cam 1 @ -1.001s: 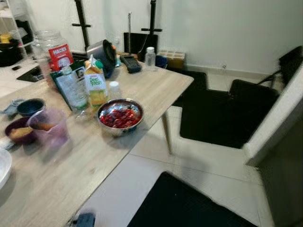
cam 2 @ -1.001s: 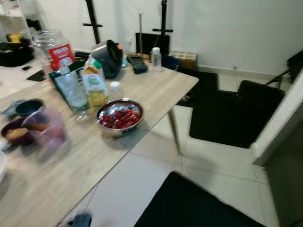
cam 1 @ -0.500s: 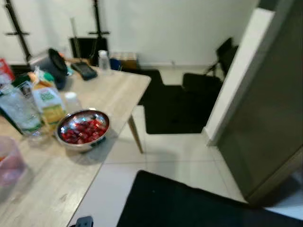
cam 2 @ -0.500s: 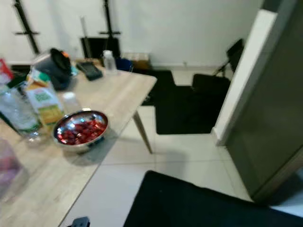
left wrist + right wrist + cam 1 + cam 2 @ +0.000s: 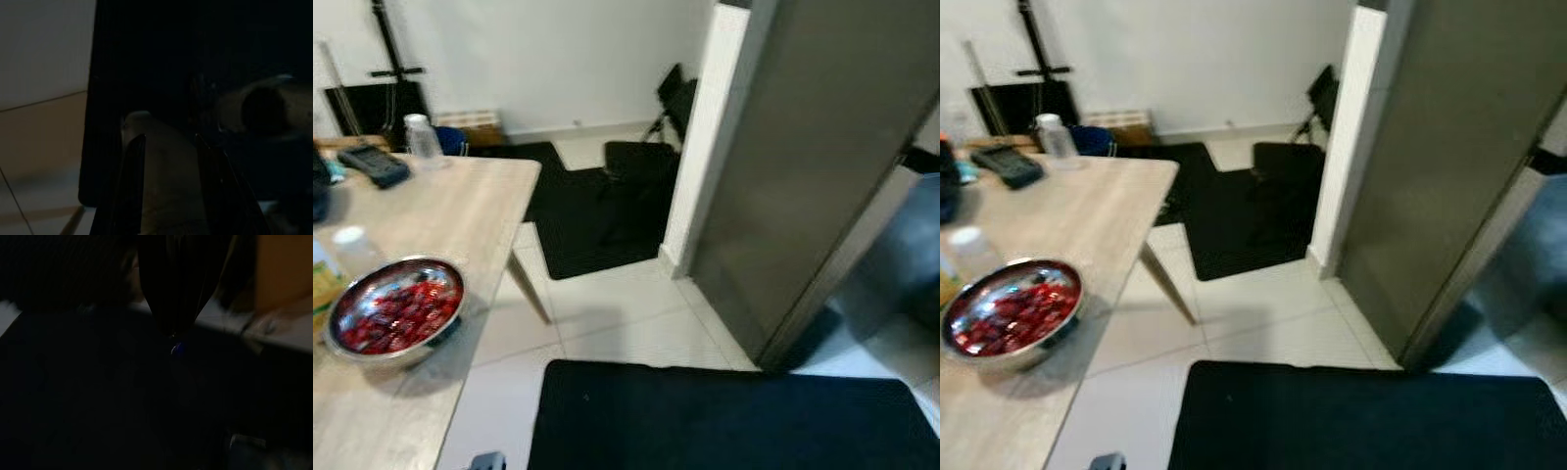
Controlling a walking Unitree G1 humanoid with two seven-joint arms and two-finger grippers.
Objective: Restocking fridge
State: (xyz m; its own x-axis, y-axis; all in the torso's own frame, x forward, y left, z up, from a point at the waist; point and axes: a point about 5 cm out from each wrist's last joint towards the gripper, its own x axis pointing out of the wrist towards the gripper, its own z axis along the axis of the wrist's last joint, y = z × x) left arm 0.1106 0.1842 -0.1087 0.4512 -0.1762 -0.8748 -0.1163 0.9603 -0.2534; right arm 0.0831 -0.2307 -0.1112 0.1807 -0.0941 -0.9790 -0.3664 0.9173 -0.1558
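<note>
A tall grey fridge [image 5: 813,166] stands at the right with its door closed. At the left, on the wooden table [image 5: 460,206], sits a metal bowl of red fruit [image 5: 396,308]. Beside the bowl are a small white-capped bottle [image 5: 352,245] and the edge of a juice carton [image 5: 321,284]. My left gripper [image 5: 168,142] hangs low over the floor in a dark wrist view, open with nothing between its fingers. My right gripper [image 5: 174,335] hangs over a dark mat, its fingers closed to a point.
A black mat [image 5: 724,416] lies on the white tiles before the fridge, another black mat [image 5: 587,215] farther back. A white pillar [image 5: 705,127] adjoins the fridge, with a black folding chair [image 5: 671,98] behind. A clear bottle [image 5: 419,137] and a black device [image 5: 374,164] rest at the table's far end.
The camera has swung right: the table and its items slid toward the left edge, and the fridge has come into full view. The things themselves have not moved.
</note>
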